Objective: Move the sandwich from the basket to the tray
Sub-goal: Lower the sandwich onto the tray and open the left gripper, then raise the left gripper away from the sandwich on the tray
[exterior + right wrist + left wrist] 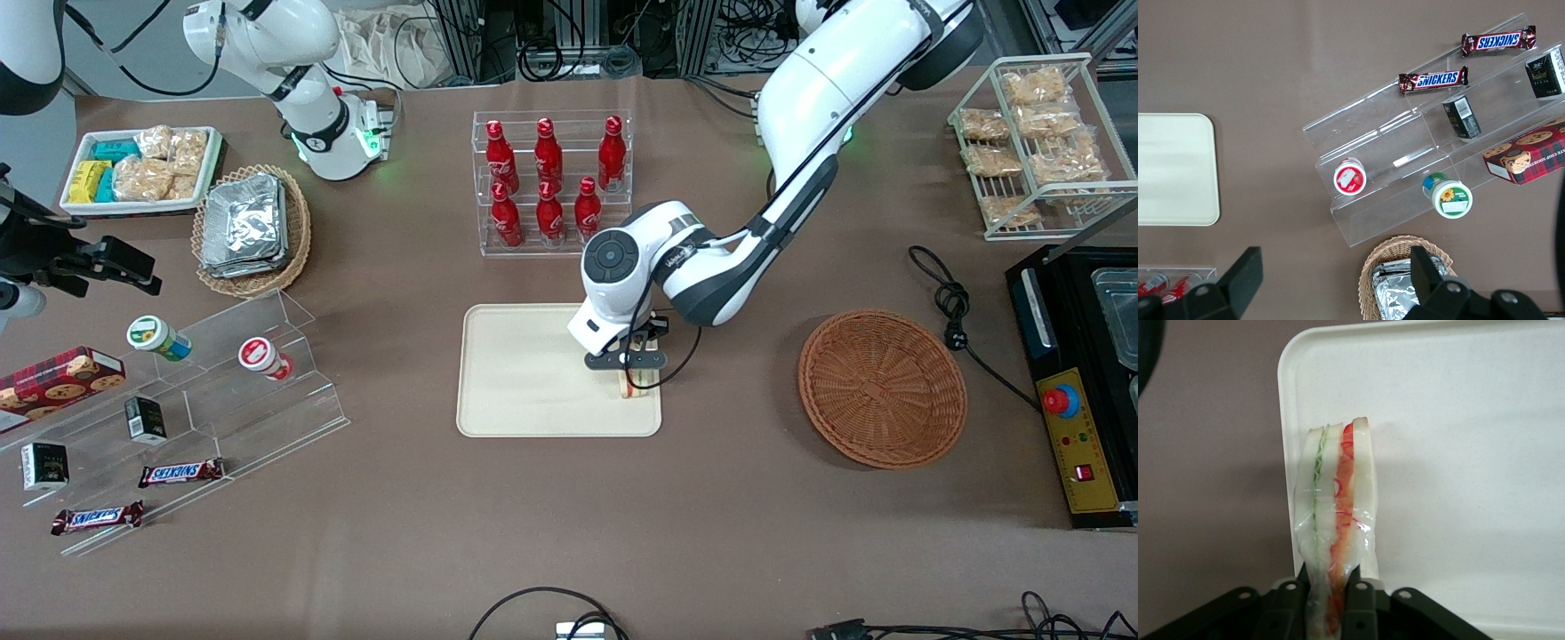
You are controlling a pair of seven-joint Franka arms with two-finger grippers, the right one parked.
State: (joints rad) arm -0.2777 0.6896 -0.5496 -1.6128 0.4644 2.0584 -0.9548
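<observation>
At centre frame of the front view, the left arm's gripper (637, 372) hangs over the edge of the tray (524, 378) that lies toward the working arm's end of the table, its two fingers pinching the sandwich (639, 383). The wedge stands on edge over the cream tray surface, close to the tray's rounded corner nearest the front camera. The wrist view shows the sandwich (1335, 520) upright between the black fingers (1361, 608), wrapped in clear film, with a green filling line along one bread layer and an orange-red band along the next; the pale tray (1458, 453) fills the background, and its rim runs just beside the wedge. Whether the sandwich's lower edge touches the tray cannot be told.

At right of centre in the front view, the round reddish-brown basket (882, 387) sits on the brown table (569, 533), well apart from the tray. At upper centre, a clear rack of red bottles (551, 178) stands farther from the front camera than the tray.
</observation>
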